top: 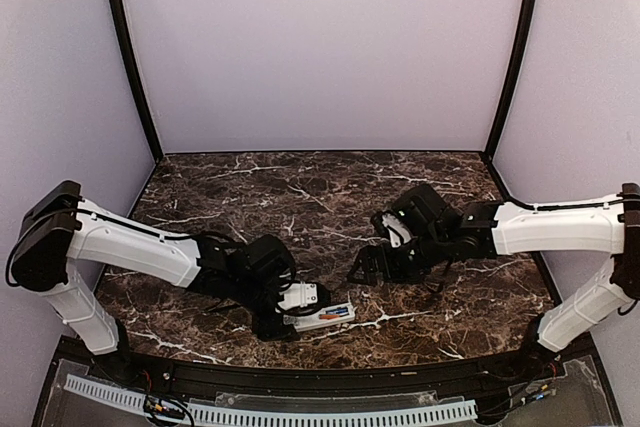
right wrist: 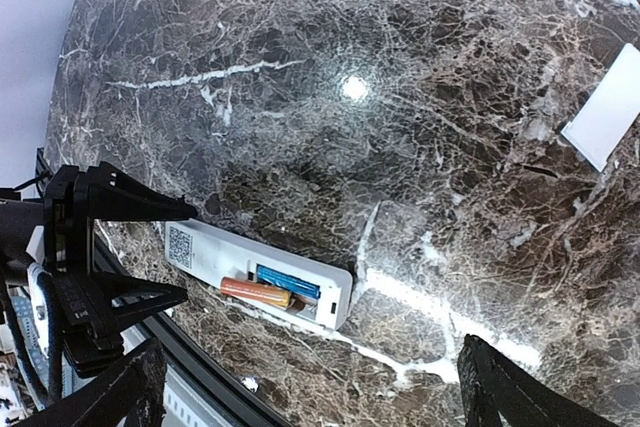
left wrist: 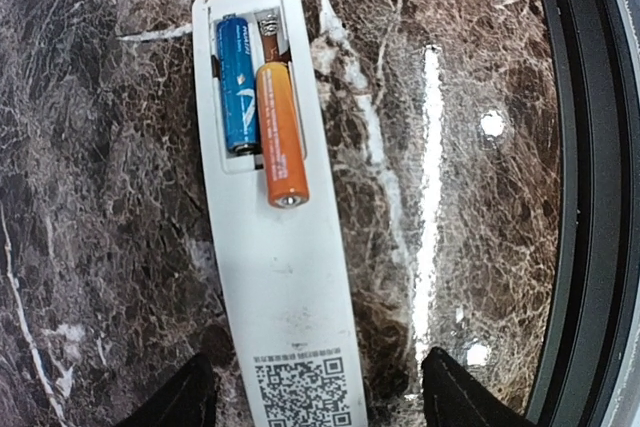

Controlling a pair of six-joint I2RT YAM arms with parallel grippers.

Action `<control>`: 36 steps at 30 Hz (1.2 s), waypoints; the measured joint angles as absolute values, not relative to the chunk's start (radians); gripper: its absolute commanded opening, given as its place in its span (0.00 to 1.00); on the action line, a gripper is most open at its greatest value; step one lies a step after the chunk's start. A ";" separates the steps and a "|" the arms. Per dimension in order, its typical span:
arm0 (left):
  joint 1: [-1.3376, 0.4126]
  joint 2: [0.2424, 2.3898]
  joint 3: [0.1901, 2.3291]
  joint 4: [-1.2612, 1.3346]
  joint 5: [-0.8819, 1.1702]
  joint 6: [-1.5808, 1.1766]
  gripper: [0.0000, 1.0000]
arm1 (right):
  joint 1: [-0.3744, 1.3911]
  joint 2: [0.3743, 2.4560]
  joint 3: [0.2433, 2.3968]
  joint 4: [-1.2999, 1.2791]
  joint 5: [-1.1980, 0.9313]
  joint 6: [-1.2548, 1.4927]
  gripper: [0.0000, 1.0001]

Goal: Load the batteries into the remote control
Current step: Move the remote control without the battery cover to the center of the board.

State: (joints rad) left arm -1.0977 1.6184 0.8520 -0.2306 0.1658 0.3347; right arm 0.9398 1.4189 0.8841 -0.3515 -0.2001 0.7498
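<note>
Blue battery [left wrist: 238, 87] lies seated in the remote control [left wrist: 290, 297]; we judge the orange battery [left wrist: 281, 132] only half in, wanting a press. Our left gripper [left wrist: 318, 392] and right gripper [right wrist: 310, 372] gape empty.

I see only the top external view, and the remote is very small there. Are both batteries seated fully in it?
Observer: No. The blue battery lies inside the recess, but the orange battery is slanted, one end sticking out over the back of the remote control.
Operator: Is the remote clamped?
Observer: No. The left gripper is open, its fingers either side of the labelled end, with gaps.
Operator: What else do I miss?
Observer: A pale cover piece lies flat on the table, apart from the remote.
</note>
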 measured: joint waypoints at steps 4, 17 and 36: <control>-1.097 1.662 0.879 -0.239 0.168 0.335 0.53 | 0.937 1.417 0.884 -0.373 -0.193 0.729 0.99; -1.086 1.716 0.928 -0.288 0.169 0.339 0.30 | 0.913 1.365 0.876 -0.403 -0.193 0.708 0.99; -1.086 1.815 1.093 -0.471 0.168 0.330 0.22 | 0.859 1.328 0.829 -0.414 -0.194 0.705 0.99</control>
